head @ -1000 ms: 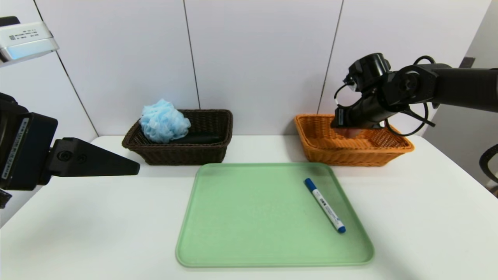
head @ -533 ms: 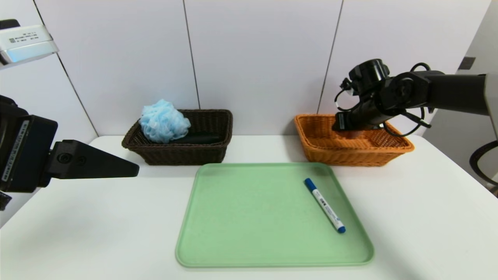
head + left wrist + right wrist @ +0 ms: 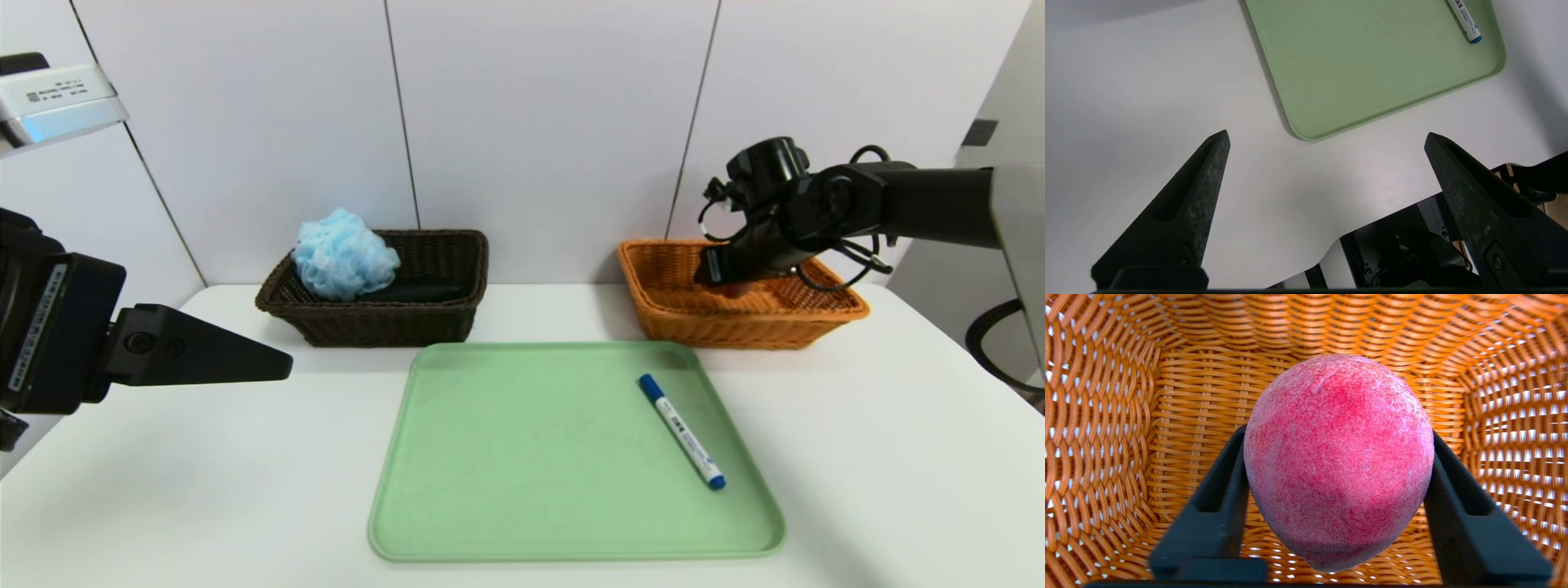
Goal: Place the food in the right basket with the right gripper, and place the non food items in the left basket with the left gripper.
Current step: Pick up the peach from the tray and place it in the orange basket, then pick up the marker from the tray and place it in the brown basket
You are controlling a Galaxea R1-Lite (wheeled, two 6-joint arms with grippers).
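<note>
My right gripper (image 3: 729, 282) reaches down into the orange-tan right basket (image 3: 735, 328). It is opening around the pink-red fuzzy peach (image 3: 1338, 457), which hangs just above the woven floor (image 3: 1200, 396); both black fingers (image 3: 1220, 490) are at its sides. The white marker with blue cap (image 3: 682, 430) lies on the right side of the green tray (image 3: 506, 490). The light blue pouf (image 3: 343, 253) and the black cloth (image 3: 416, 291) are in the dark brown left basket (image 3: 384, 324). My left gripper (image 3: 1327, 135) hangs open over the table's left front, holding nothing.
The tray sits mid-table in front of both baskets, and its near corner (image 3: 1306, 132) shows in the left wrist view. The table's front edge and the robot base (image 3: 1404, 249) lie under the left gripper. A wall stands behind the baskets.
The right gripper has sunk lower into the orange basket with the peach still in it. The left arm has barely moved.
</note>
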